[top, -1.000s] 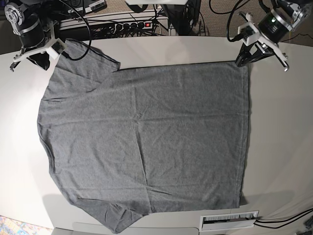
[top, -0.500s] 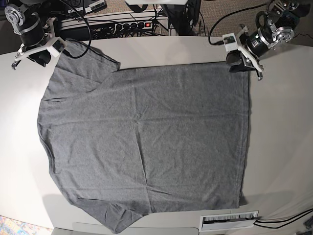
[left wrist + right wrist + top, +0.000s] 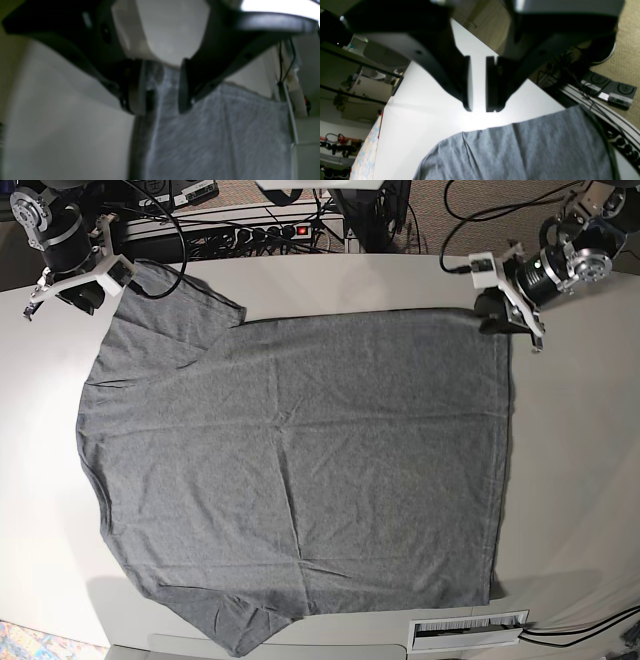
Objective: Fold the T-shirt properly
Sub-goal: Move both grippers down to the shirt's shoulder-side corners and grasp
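The heather-grey cotton T-shirt (image 3: 300,470) lies spread flat across the white table (image 3: 570,480), its nearest sleeve by the front edge. At the far hem corner the left gripper (image 3: 161,87) hovers well above the cloth with jaws parted, holding nothing; it should sink lower before pinching. Farthest off, the right gripper (image 3: 477,85) stands narrowly parted, empty, beside the sleeve.

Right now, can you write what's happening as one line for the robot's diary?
shirt: flat on table, unfolded | left gripper: jaws apart over shirt corner | right gripper: jaws slightly apart, empty, beside sleeve
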`<state>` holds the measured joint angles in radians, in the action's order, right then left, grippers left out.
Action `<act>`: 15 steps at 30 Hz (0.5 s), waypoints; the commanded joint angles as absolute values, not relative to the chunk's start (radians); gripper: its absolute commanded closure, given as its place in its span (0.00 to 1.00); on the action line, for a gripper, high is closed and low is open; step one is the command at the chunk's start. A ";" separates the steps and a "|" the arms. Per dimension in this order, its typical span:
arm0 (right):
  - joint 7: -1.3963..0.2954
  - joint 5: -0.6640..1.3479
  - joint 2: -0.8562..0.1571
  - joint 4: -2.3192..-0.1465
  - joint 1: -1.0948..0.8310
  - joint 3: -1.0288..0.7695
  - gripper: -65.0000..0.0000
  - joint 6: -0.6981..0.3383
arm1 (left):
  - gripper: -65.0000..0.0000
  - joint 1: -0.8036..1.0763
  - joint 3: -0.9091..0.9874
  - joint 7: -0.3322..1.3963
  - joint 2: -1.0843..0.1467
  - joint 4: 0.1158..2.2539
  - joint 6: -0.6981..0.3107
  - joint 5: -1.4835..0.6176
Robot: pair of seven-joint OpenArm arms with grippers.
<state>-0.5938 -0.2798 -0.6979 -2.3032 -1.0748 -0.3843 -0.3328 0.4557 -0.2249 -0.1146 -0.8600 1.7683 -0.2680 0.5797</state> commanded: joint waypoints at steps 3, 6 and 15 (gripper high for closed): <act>-0.593 -0.285 -0.709 -2.316 -1.075 -0.394 0.85 -0.317 | 0.64 0.446 -0.221 -0.099 -0.879 1.723 -0.289 0.591; -0.595 -0.285 -0.709 -2.316 -1.054 -0.394 0.85 -0.317 | 0.64 0.449 -0.221 -0.098 -0.878 1.715 -0.298 0.570; -0.599 -0.286 -0.709 -2.316 -1.033 -0.394 0.85 -0.317 | 1.00 0.448 -0.221 -0.078 -0.878 1.715 -0.300 0.553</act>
